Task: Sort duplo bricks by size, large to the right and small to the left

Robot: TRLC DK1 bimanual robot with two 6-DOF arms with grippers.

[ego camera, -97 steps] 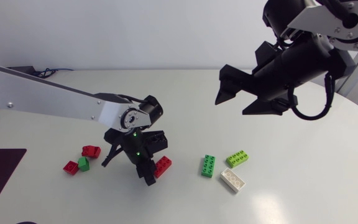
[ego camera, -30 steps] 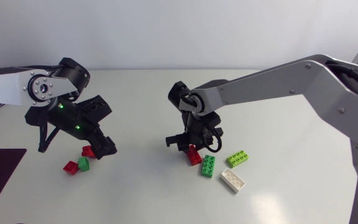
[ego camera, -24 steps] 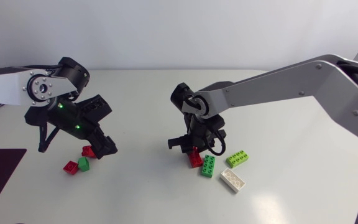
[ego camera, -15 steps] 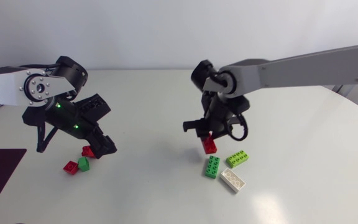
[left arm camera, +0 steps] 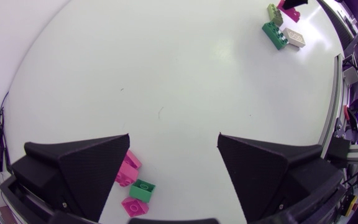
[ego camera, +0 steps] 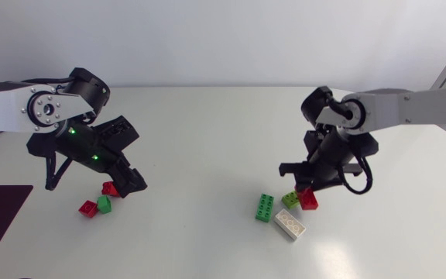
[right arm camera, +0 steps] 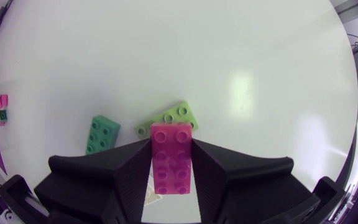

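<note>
We are holding the large red oblong plastic duplo brick (right arm camera: 171,163) by its long sides between the fingers of our right gripper (ego camera: 306,195). It is hanging low over the right part of the white tabletop (ego camera: 207,132). It is not touching the surface.

The main risk is crowding. The lime-green oblong brick (ego camera: 291,199) is lying right against our landing spot, with the dark green oblong brick (ego camera: 265,208) and the white oblong brick (ego camera: 289,224) just beside it. If we are lowering too close, the red brick may be landing on the lime one's studs and tipping or locking onto it. As the fingers are spreading, one of them may be shoving the lime brick toward the middle.

Our left gripper (left arm camera: 174,140) is standing wide apart and empty. It is hovering above the small group on the left: two small red square bricks (ego camera: 113,188) and one small green square brick (ego camera: 104,204). If that arm is dropping carelessly, it may be scattering them.
</note>
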